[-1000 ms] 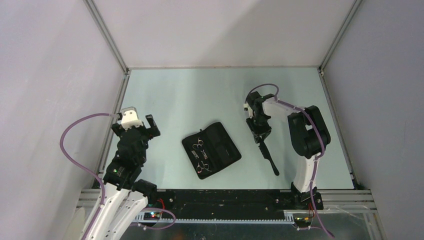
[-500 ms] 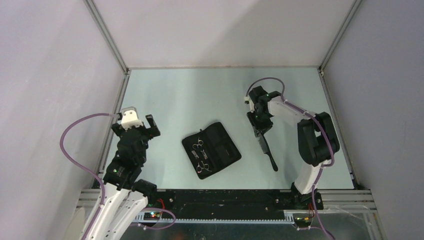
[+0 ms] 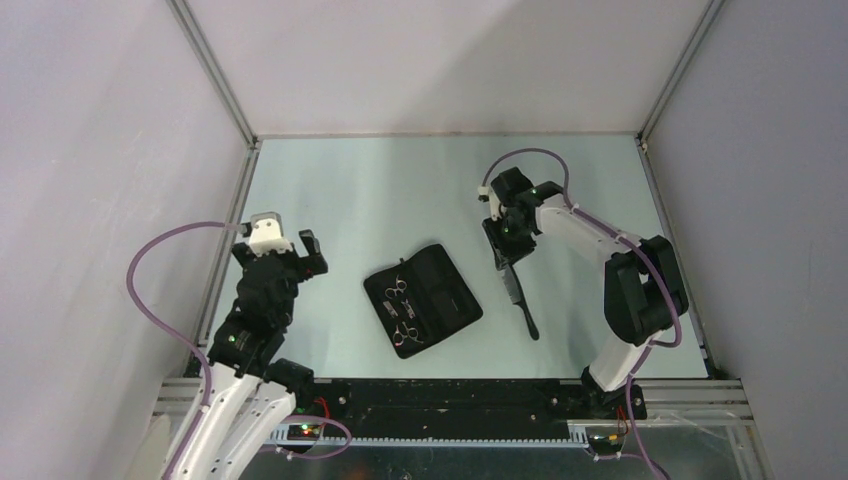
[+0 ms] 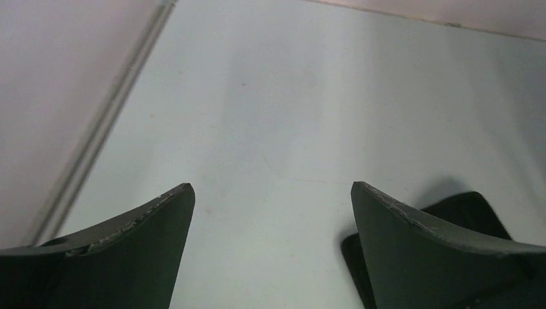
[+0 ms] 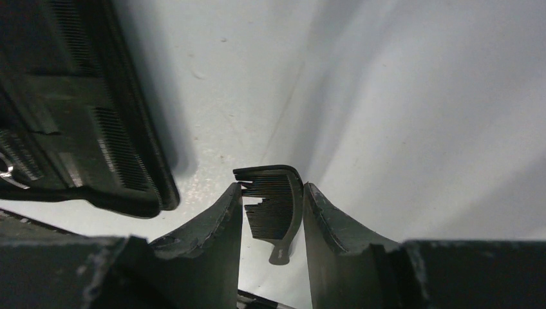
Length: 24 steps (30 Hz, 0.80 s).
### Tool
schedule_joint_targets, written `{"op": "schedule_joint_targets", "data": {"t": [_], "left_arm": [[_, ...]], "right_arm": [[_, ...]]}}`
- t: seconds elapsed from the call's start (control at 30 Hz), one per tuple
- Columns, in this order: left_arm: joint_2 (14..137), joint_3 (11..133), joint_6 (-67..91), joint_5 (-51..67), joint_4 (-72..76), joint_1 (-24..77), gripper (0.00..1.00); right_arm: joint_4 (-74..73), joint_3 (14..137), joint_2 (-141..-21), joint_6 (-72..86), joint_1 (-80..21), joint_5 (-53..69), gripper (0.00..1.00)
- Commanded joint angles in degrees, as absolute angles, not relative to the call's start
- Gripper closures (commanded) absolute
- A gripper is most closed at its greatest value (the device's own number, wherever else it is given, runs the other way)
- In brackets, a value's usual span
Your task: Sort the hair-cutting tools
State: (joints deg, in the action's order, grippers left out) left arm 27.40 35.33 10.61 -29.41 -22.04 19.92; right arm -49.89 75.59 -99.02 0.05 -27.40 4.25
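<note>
Right gripper is clamped narrow on the black comb, toothed end between my fingers, handle trailing back toward my base. Over the last second I've swung it left and farther out, so the comb now hangs just beside the open case, nearer than before. Far scissors and near scissors lie in the case. Probably the comb goes in next. Left gripper is wide and empty, and has barely shifted.

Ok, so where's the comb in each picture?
Top view: the comb is right of middle, held by the right gripper, just right of the case.
Left wrist: no comb; only a case corner, lower right.
Right wrist: comb at bottom middle, pinched between the fingers; case upper left.
Shared landmark: the case.
</note>
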Motion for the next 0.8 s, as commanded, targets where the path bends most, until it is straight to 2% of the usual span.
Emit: {"op": "schedule_joint_targets", "data": {"t": [0.0, 0.13, 0.37, 0.57, 0.77], "left_arm": [[29.4, 37.5, 16.0, -20.1, -22.4, 19.5, 0.01], [32.7, 37.6, 24.1, -9.8, -20.3, 19.6, 0.02], [41.6, 33.5, 37.1, 4.8, -6.8, 21.4, 0.03], [50.0, 34.8, 40.1, 5.5, -5.0, 24.2, 0.04], [48.7, 34.3, 39.5, 0.8, -8.6, 24.3, 0.04]], "right_arm": [[-47.0, 78.7, -96.6, 1.8, -29.7, 7.9, 0.96], [-45.9, 79.1, -96.6, 1.5, -31.7, 8.9, 0.96], [-44.2, 79.1, -95.1, 0.3, -34.5, 12.0, 0.96], [-41.9, 79.3, -94.8, 0.2, -39.0, 15.2, 0.96], [-40.3, 80.5, -98.5, 0.2, -43.6, 15.9, 0.95]]}}
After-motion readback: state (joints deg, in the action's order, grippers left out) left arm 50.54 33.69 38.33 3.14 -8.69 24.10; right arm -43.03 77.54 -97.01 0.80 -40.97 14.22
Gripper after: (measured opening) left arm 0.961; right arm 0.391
